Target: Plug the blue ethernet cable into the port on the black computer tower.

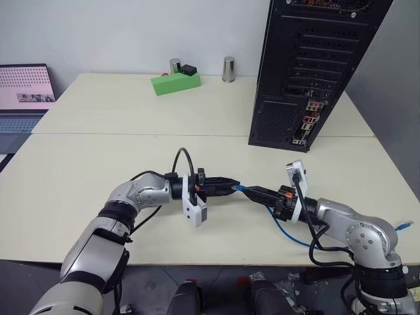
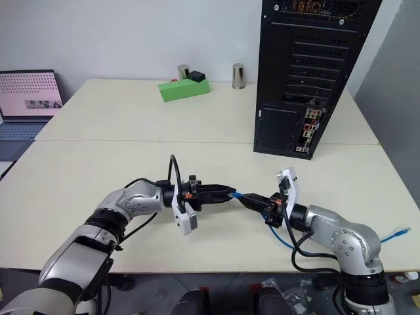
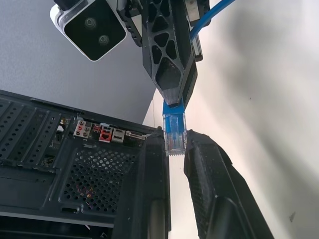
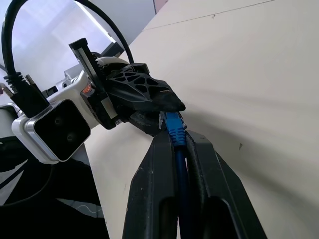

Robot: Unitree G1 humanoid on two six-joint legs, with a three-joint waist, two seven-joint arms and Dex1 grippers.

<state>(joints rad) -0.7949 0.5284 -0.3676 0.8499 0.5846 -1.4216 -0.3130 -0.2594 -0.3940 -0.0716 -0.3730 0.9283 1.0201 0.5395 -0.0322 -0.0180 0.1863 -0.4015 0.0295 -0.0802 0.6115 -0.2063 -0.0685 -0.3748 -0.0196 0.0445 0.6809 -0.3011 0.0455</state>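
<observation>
meanwhile both black two-finger grippers, left gripper (image 1: 233,186) and right gripper (image 1: 252,191), pinch the bright-blue ethernet cable (image 3: 174,130); uneven release may drop its plug, with the tall black metal computer tower (image 1: 308,72) well apart at one o'clock.

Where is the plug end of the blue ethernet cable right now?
In the left eye view the blue ethernet cable has its plug end above the near table, pinched between the left end effector and right end effector, well short of the black computer tower.
</observation>
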